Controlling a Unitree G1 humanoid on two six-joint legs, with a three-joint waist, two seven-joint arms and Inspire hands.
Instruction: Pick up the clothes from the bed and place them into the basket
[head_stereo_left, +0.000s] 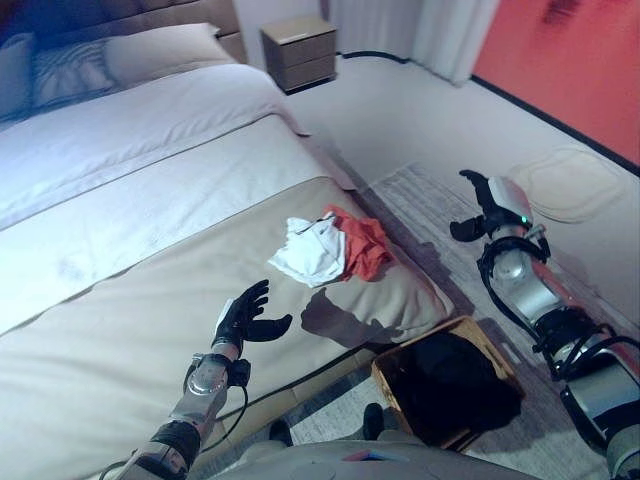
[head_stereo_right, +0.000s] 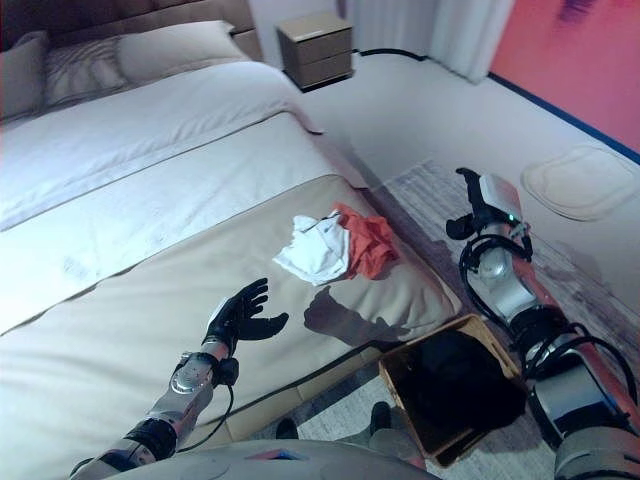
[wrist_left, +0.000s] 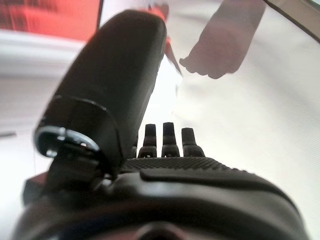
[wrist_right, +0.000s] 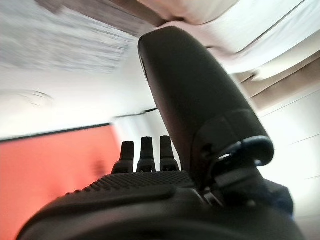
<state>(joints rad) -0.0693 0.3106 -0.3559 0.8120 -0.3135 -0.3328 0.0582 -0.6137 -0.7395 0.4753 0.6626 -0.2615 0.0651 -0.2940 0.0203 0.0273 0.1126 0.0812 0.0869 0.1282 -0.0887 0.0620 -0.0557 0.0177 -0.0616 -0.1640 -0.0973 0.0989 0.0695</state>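
Presently the clothes (head_stereo_left: 328, 247) lie in a small crumpled heap on the bed (head_stereo_left: 120, 300), near its foot corner on the robot's right side: a white piece (head_stereo_left: 312, 252) toward the left and an orange piece (head_stereo_left: 366, 246) touching it on the right, with a dark thin strap or trim showing across the top of the white one. Neither hand touches them. The left hand (head_stereo_left: 243, 316) hovers over the beige cover, short of the heap and to its left, fingers (head_stereo_left: 255, 295) spread and straight, thumb out to the side, holding nothing; its wrist view shows the same straight fingers with the bedding beyond and a bit of orange at the far edge. The right hand (head_stereo_left: 484, 207) is raised off the bed's side above a grey rug (head_stereo_left: 430, 200), well apart from the clothes, its fingers extended and empty, as its wrist view also shows. The basket (head_stereo_left: 495, 350) stands on the floor just beside the bed's foot corner, below the heap and between the two arms; its inside looks dark, and what lies in it cannot be made out. At the head of the bed are pillows (head_stereo_left: 160, 50), and a small nightstand (head_stereo_left: 299, 52) stands on the floor next to them. A pale mat (head_stereo_left: 570, 185) lies on the floor beyond the right arm.
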